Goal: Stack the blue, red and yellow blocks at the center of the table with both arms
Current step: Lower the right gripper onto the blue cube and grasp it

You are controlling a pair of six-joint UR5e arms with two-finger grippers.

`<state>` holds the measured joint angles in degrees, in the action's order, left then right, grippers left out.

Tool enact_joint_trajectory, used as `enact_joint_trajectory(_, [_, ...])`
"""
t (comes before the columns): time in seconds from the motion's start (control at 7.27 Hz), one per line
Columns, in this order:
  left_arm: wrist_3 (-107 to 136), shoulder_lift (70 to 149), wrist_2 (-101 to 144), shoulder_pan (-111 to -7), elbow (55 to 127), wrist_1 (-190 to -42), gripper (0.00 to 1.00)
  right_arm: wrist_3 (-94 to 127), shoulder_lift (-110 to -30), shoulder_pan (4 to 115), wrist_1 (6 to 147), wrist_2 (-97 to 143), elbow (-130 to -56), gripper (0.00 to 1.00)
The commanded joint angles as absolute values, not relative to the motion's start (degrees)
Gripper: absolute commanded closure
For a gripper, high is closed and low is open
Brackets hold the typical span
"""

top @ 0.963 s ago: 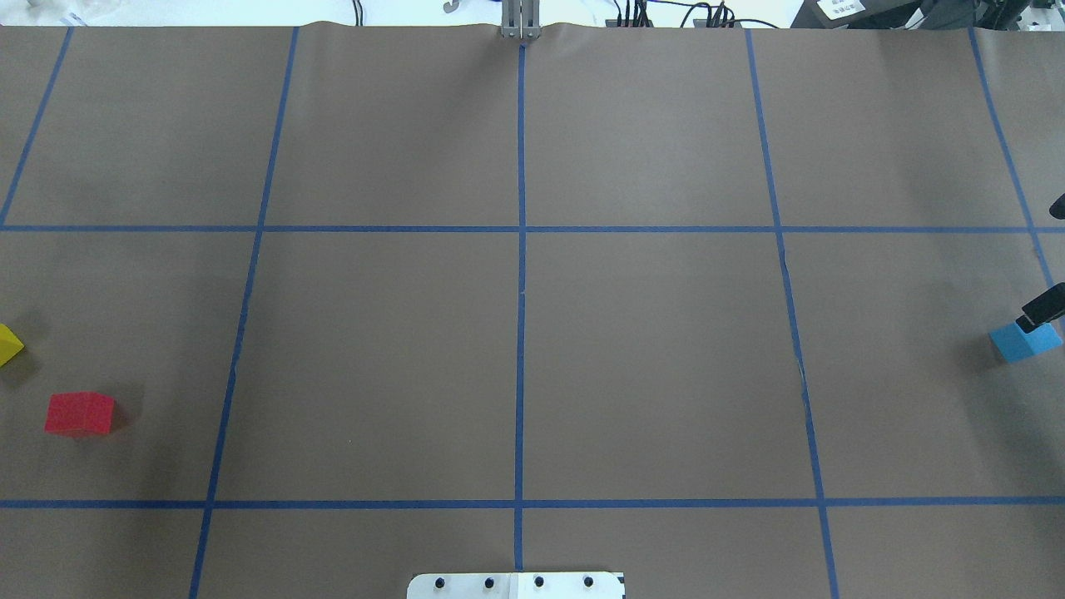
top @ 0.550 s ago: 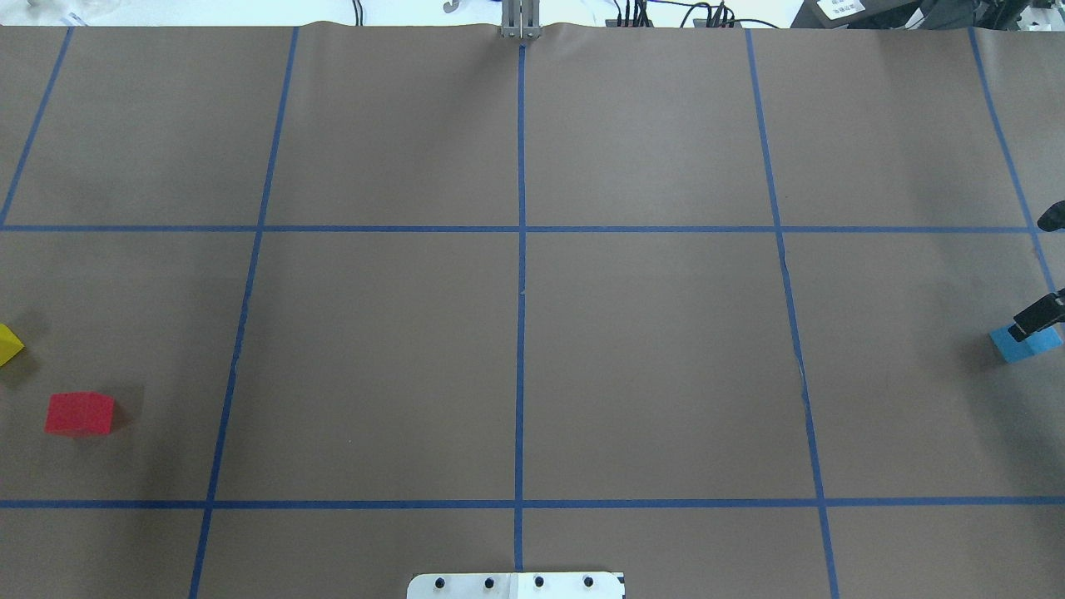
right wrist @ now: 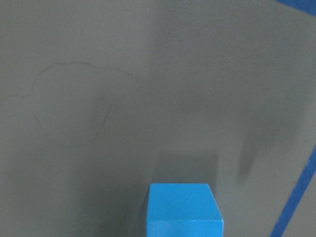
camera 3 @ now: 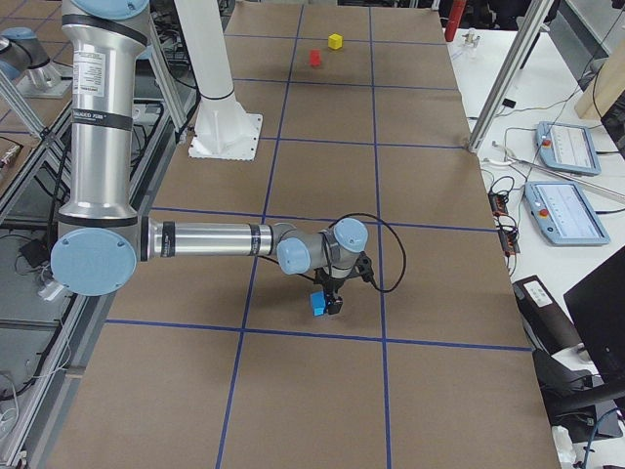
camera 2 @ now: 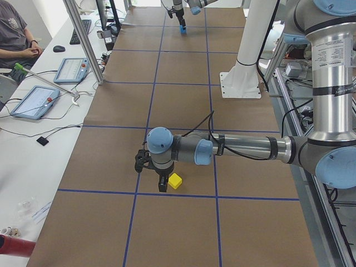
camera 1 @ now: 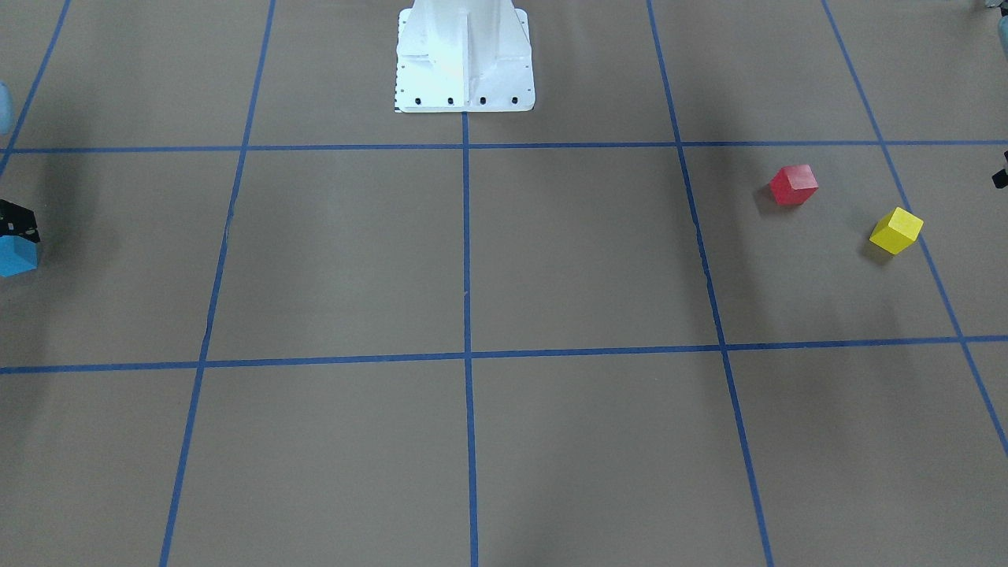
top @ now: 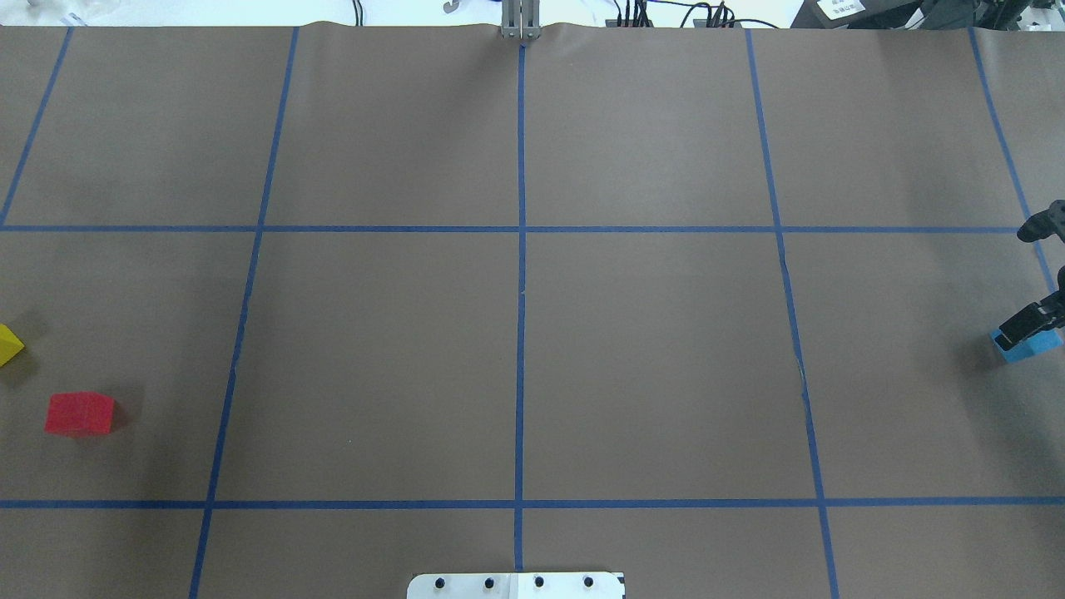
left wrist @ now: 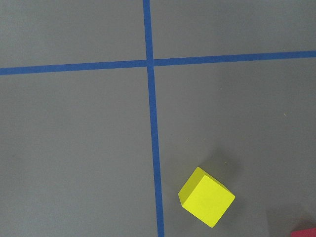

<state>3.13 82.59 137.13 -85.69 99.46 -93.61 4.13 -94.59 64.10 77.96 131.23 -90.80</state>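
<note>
Far right of the white base (camera 1: 465, 55) the right gripper (top: 1027, 329) hangs over the blue block (top: 1032, 348); far left, the left gripper (camera 2: 161, 183) is by the yellow block (camera 1: 896, 230) and red block (camera 1: 793, 184); jaw states I cannot tell

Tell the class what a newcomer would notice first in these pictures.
Three bright blocks on a brown table gridded with blue tape. The red block and yellow block sit close together at the robot's left end; the blue block sits alone at the right end, at the right claw.
</note>
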Motion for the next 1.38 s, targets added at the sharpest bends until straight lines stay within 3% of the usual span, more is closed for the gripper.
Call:
enact_joint_trajectory(0.0, [3.2,82.7,137.1,-85.7,99.4,-93.6,0.00,4.0,-93.6,63.4,78.0,131.1,-88.9,0.07])
enact_joint_trajectory(0.14, [3.2,82.7,137.1,-85.7,99.4,-93.6,0.00,4.0,-93.5,63.4,78.0,131.1,-88.6,0.13])
enact_joint_trajectory(0.28, [3.2,82.7,137.1,-85.7,99.5,-93.6,0.00,4.0,-93.4,63.4,77.9,131.0,-88.0,0.28])
enact_joint_trajectory(0.55, [3.2,82.8,137.1,-85.7,99.6,-93.6,0.00,3.3,-93.4,63.4,77.8,130.3,-87.9,0.94])
enact_joint_trajectory(0.69, [3.2,83.0,137.1,-85.7,99.6,-93.6,0.00,3.3,-93.4,63.5,77.9,130.3,-88.5,1.00])
enact_joint_trajectory(0.96, [3.2,83.1,137.1,-85.8,99.9,-93.5,0.00,7.6,-89.7,64.5,85.9,130.8,-97.5,1.00])
enact_joint_trajectory(1.24, [3.3,83.8,137.1,-85.7,100.2,-93.5,0.00,24.5,-76.7,59.5,97.3,130.2,-101.3,1.00])
